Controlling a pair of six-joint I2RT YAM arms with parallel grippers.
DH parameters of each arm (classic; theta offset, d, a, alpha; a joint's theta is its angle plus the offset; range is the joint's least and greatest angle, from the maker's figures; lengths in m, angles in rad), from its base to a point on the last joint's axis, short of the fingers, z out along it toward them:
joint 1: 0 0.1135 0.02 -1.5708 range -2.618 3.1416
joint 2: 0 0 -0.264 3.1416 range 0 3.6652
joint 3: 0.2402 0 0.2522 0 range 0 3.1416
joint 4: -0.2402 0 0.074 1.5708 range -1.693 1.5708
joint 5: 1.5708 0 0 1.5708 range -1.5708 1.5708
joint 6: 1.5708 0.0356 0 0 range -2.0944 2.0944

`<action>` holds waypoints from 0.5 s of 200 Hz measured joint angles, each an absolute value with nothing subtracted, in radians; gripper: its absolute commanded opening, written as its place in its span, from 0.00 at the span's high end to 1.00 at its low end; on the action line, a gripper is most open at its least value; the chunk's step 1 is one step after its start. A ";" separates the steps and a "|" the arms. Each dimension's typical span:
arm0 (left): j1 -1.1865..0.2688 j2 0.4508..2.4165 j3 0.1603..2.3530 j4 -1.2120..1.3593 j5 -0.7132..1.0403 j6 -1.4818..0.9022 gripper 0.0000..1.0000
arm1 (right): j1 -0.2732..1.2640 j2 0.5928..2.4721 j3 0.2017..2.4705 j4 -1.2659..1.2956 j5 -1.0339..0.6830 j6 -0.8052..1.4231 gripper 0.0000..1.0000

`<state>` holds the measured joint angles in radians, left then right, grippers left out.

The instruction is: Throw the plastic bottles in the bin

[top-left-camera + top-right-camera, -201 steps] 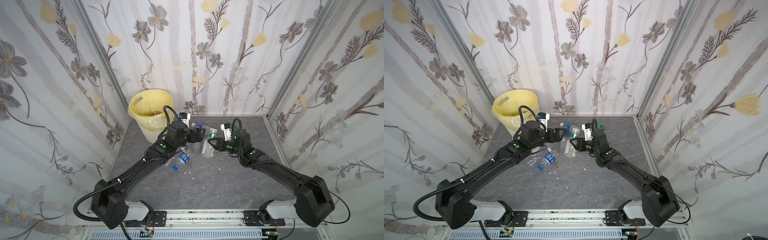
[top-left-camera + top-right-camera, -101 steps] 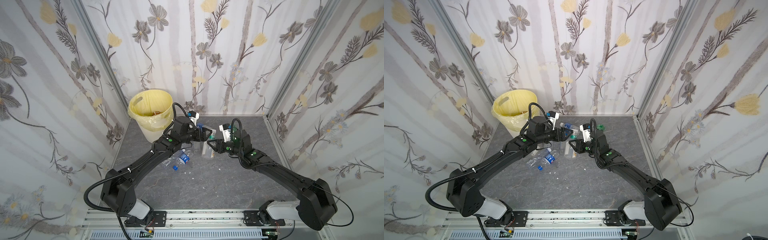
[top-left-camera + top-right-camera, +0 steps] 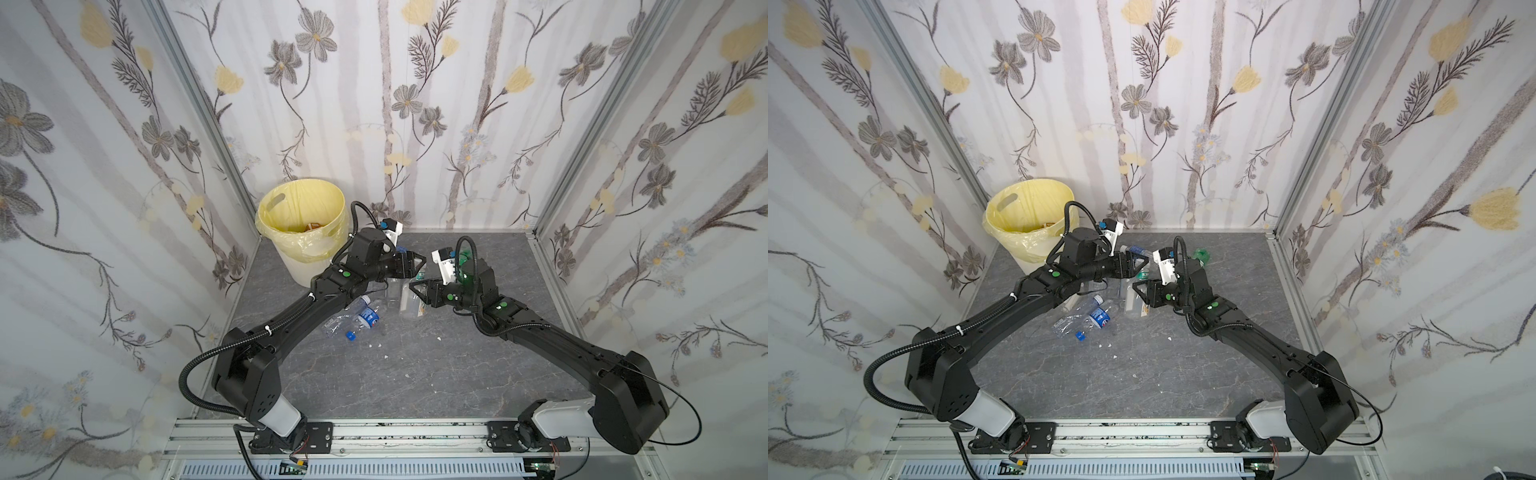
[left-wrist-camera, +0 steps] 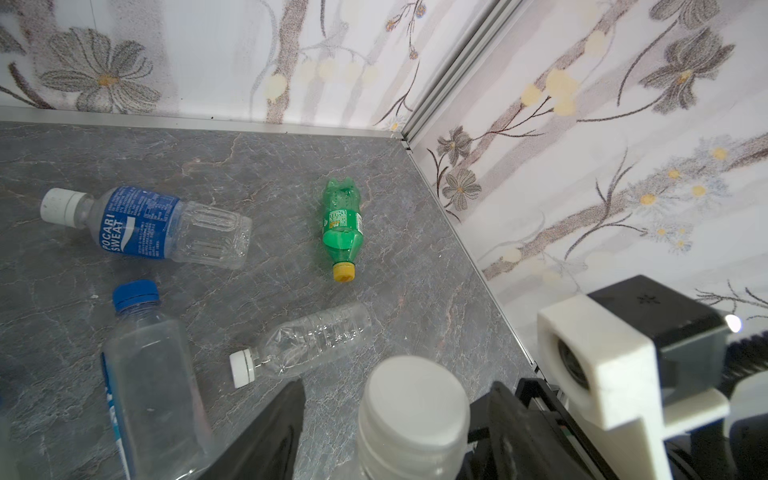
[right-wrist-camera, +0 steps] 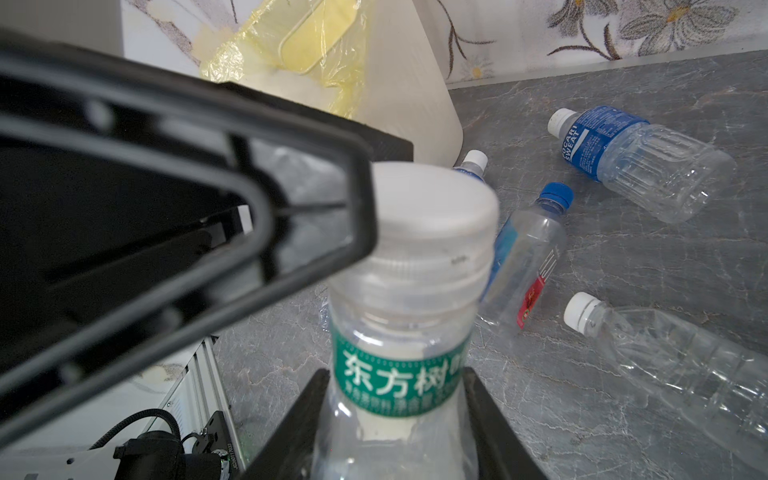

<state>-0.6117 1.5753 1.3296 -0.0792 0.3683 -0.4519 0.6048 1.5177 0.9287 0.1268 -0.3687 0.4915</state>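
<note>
Green-label bottle (image 5: 399,324) handover, R to L.
R gripper (image 5: 395,386) clamps its body; L gripper (image 4: 397,386) part-open astride cap (image 4: 415,399), prob. not yet gripping. Light, crushable, slick: take stiff neck.

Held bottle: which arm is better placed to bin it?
Probably left. The bin stands on its side, and the left hand straddles the cap of the bottle; the right hand, gripping the body, is farther.

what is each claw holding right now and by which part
The right claw grips the white-capped bottle by its upper body, near the green label. The left claw straddles its cap with a gap, not clamped.
</note>
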 measured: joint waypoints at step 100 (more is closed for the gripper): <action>-0.614 1.607 1.335 -0.079 0.371 -0.464 0.39 | 0.607 1.549 0.971 0.125 -0.372 0.492 0.56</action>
<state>-0.6136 1.6066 1.3354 -0.0788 0.3706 -0.4637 0.6067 1.5494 0.9707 0.1249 -0.3717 0.4915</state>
